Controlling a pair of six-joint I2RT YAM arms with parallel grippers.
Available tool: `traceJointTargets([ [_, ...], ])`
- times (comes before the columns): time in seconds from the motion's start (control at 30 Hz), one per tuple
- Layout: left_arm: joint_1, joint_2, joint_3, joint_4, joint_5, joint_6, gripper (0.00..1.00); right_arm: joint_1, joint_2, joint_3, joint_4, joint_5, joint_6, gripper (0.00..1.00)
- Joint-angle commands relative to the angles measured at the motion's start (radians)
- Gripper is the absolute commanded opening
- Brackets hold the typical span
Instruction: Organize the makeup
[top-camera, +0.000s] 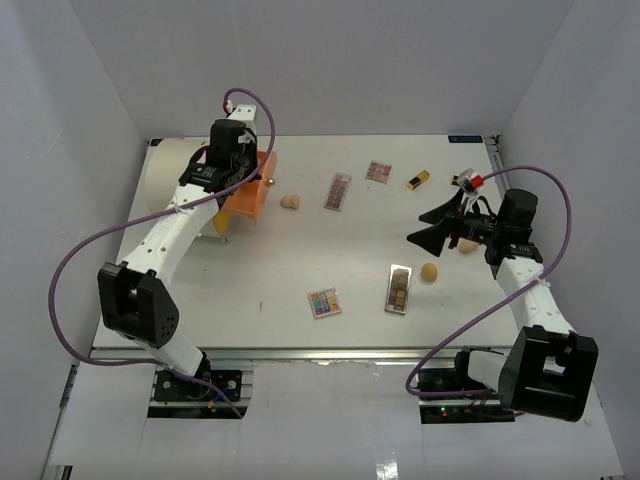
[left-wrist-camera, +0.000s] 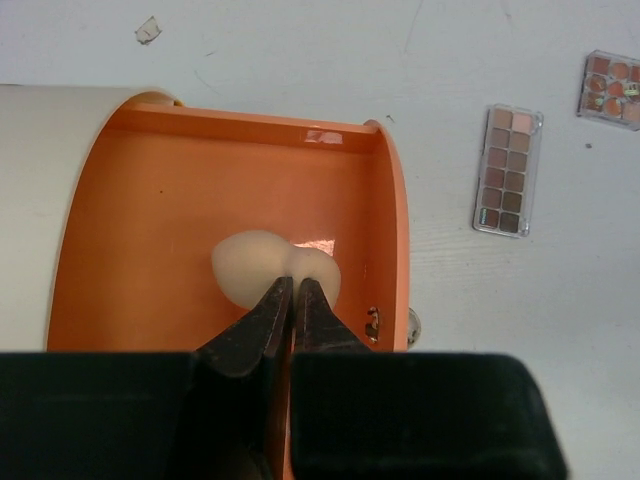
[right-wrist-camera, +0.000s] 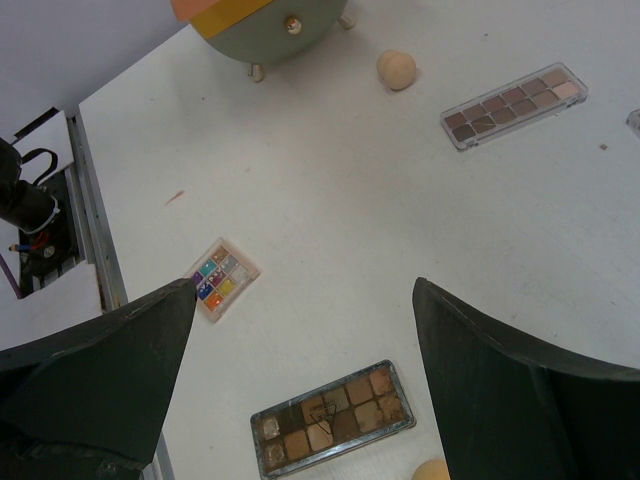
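Note:
My left gripper (top-camera: 237, 170) (left-wrist-camera: 293, 287) is shut on a tan egg-shaped sponge (left-wrist-camera: 245, 268), pinching it over the open orange drawer (left-wrist-camera: 130, 220) (top-camera: 252, 200). My right gripper (top-camera: 432, 226) (right-wrist-camera: 305, 290) is open and empty above the table. Below it lie a brown eyeshadow palette (right-wrist-camera: 333, 431) (top-camera: 399, 289) and a small colourful palette (right-wrist-camera: 222, 278) (top-camera: 324, 302). A tan sponge (top-camera: 429, 271) (right-wrist-camera: 432, 470) lies beside the brown palette, and another (top-camera: 467, 245) shows by the right wrist. A third sponge (top-camera: 290, 202) (right-wrist-camera: 397, 69), a long palette (top-camera: 338, 191) (left-wrist-camera: 508, 170) (right-wrist-camera: 513, 105), a small palette (top-camera: 378, 171) (left-wrist-camera: 610, 87) and a gold-black lipstick (top-camera: 418, 180) lie further back.
The big cream cylinder (top-camera: 175, 172) (left-wrist-camera: 40, 200) that holds the drawer stands at the back left. White walls close in the table on three sides. The table's near edge (top-camera: 330, 352) runs in front of the arm bases.

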Motion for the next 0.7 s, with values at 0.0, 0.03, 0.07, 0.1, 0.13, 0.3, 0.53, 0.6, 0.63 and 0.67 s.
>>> traceJointTargets([
  [0.0, 0.011, 0.005, 0.057, 0.014, -0.046, 0.017, 0.18, -0.002, -0.008, -0.006, 0.013, -0.009, -0.011, 0.95],
  [0.03, 0.011, 0.007, 0.054, 0.013, -0.048, 0.017, 0.22, -0.002, -0.007, -0.005, 0.013, -0.009, -0.011, 0.95],
  [0.07, 0.011, 0.007, 0.051, 0.013, -0.05, 0.016, 0.26, -0.003, -0.007, -0.004, 0.013, -0.009, -0.011, 0.95],
  [0.1, 0.012, 0.005, 0.048, 0.013, -0.051, 0.015, 0.3, -0.003, -0.007, -0.004, 0.011, -0.007, -0.011, 0.95],
  [0.13, 0.013, 0.001, 0.045, 0.013, -0.052, 0.014, 0.34, -0.003, -0.007, -0.004, 0.009, -0.005, -0.011, 0.95],
  [0.3, 0.013, -0.033, 0.043, 0.013, -0.049, 0.011, 0.56, -0.003, -0.003, 0.003, -0.007, 0.012, -0.016, 0.95],
  [0.53, 0.013, -0.133, 0.032, 0.011, 0.021, -0.015, 0.68, -0.003, 0.0, 0.043, -0.108, 0.096, -0.074, 0.96],
  [0.6, 0.013, -0.163, 0.022, 0.012, 0.067, -0.03, 0.74, -0.002, -0.004, 0.063, -0.195, 0.175, -0.126, 0.98],
  [0.63, 0.013, -0.192, 0.007, 0.017, 0.097, -0.035, 0.76, 0.0, -0.008, 0.081, -0.231, 0.249, -0.155, 0.99],
  [0.67, 0.013, -0.226, -0.011, 0.024, 0.13, -0.04, 0.77, 0.002, -0.013, 0.101, -0.265, 0.331, -0.185, 1.0],
])
